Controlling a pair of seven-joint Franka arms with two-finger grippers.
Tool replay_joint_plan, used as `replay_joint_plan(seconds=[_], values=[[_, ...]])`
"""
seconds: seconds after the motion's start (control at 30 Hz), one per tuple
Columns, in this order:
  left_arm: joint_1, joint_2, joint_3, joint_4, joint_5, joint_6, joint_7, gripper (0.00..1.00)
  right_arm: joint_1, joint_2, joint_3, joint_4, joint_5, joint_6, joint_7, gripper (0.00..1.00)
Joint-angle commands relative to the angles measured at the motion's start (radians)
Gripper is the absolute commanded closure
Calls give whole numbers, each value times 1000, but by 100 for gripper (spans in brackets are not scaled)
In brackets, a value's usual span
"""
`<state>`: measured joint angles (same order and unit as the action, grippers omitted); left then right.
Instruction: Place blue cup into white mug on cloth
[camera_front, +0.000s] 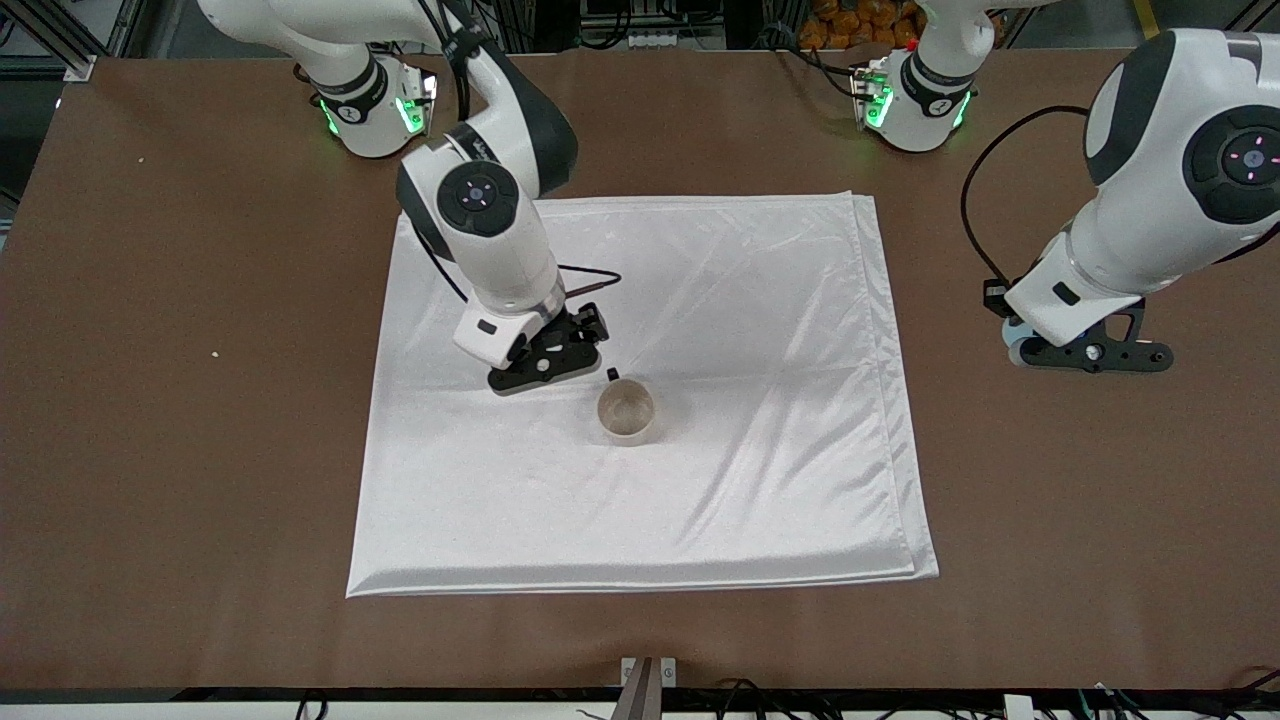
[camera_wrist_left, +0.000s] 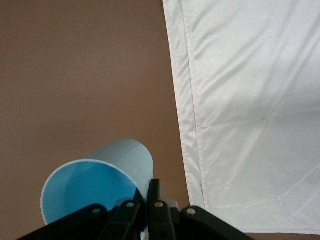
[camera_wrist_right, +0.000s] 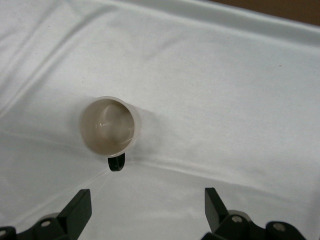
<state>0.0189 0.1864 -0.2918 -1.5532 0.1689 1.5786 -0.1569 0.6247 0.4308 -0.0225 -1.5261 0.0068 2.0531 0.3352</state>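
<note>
The white mug (camera_front: 626, 411) stands upright and empty on the cloth (camera_front: 720, 300), its small black handle (camera_wrist_right: 116, 162) turned toward the robots' bases. My right gripper (camera_front: 545, 365) is open and empty well above the cloth, beside the mug toward the right arm's end; in the right wrist view (camera_wrist_right: 147, 207) the mug (camera_wrist_right: 109, 125) lies clear ahead of the fingers. My left gripper (camera_front: 1035, 350) is over the bare table off the cloth's edge at the left arm's end. It (camera_wrist_left: 150, 202) is shut on the rim of the blue cup (camera_wrist_left: 100, 182), which it holds tilted.
The brown table (camera_front: 200, 400) surrounds the cloth. The cloth's doubled edge (camera_wrist_left: 185, 125) runs beside the held cup. A cable (camera_front: 590, 280) trails from the right wrist over the cloth. Both arm bases stand along the table's edge farthest from the front camera.
</note>
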Motion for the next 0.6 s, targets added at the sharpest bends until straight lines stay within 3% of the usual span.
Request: replay_joint_plan(seconds=[0.0, 0.3, 0.57], values=[[-46, 4, -3, 7, -9, 21, 13, 100, -58, -82, 27, -39, -7, -53, -42, 0], [-164, 63, -4, 8, -3, 110, 80, 100, -223, -178, 93, -39, -8, -162, -47, 0], [-315, 151, -3, 38, -5, 207, 68, 100, -299, -244, 88, -40, -10, -217, -77, 0]])
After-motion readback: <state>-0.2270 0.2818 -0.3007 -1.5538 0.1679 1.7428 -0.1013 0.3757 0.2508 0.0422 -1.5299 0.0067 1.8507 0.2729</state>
